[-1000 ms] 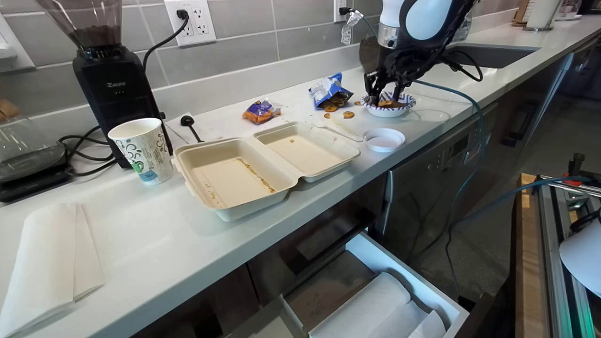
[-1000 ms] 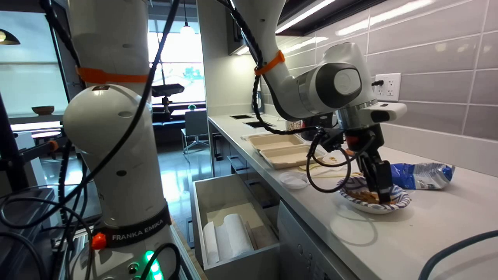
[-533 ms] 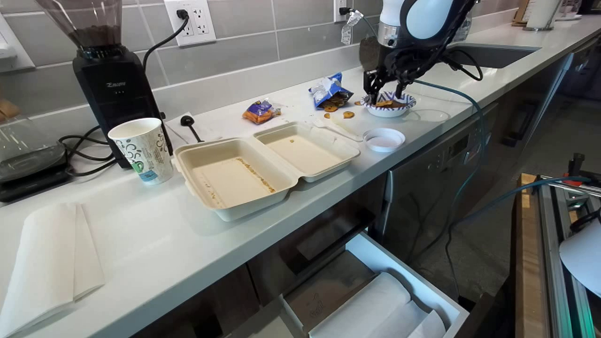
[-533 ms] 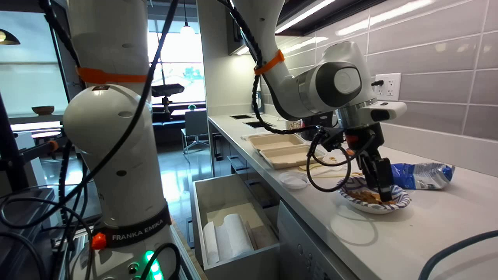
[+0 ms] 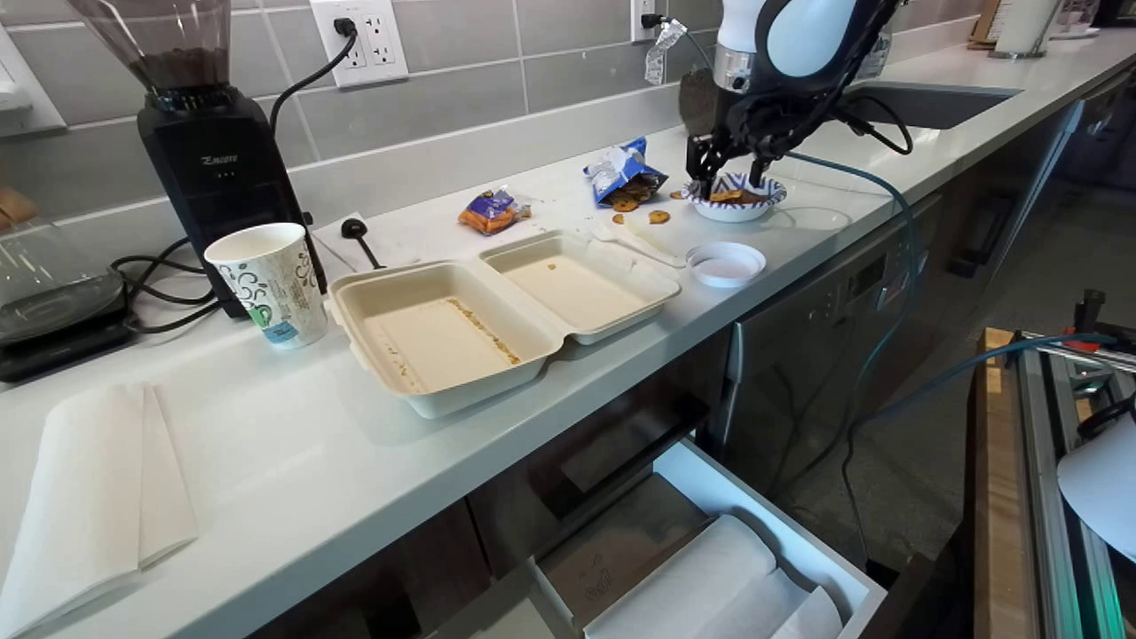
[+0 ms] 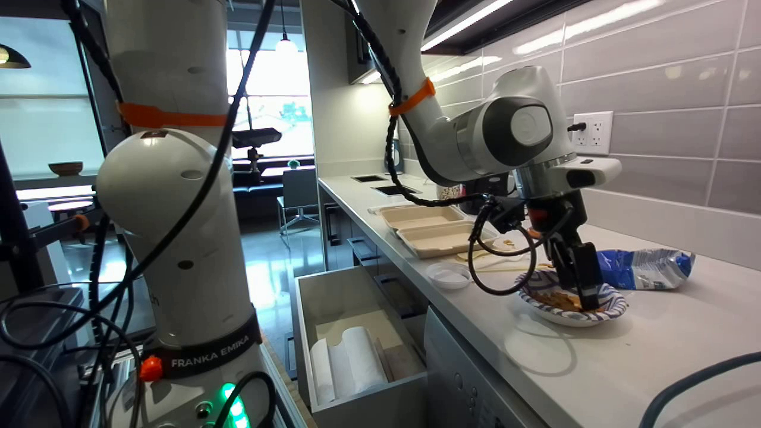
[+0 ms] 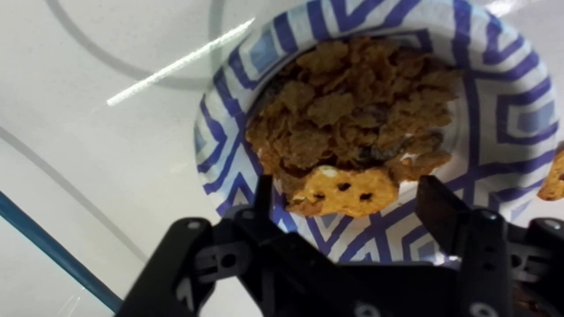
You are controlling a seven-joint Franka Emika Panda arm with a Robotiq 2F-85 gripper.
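My gripper (image 7: 346, 178) points down into a paper bowl (image 7: 524, 119) with a blue and white pattern. Its jaws stand wide apart. Between the fingers lies a golden cracker (image 7: 352, 191) with dark holes, and a gap shows on either side of it. Brown cereal flakes (image 7: 348, 105) fill the bowl beyond the cracker. In both exterior views the gripper (image 5: 731, 182) reaches over the bowl (image 5: 737, 213), one finger inside the rim. Beside the bowl lies a torn blue bag (image 5: 621, 173), with loose crackers (image 5: 658, 216) at its mouth.
A small white dish (image 5: 726, 264), a plastic fork (image 5: 635, 241) and an opened takeaway box (image 5: 444, 337) sit along the counter. A small snack packet (image 5: 493, 211) lies near the wall. Below, a drawer (image 6: 368, 389) stands pulled out. A blue cable (image 7: 53, 251) crosses by the bowl.
The jaws have spread wider, one finger shifting outward and slightly up. The arm has barely moved, and the bowl and bag are where they were.
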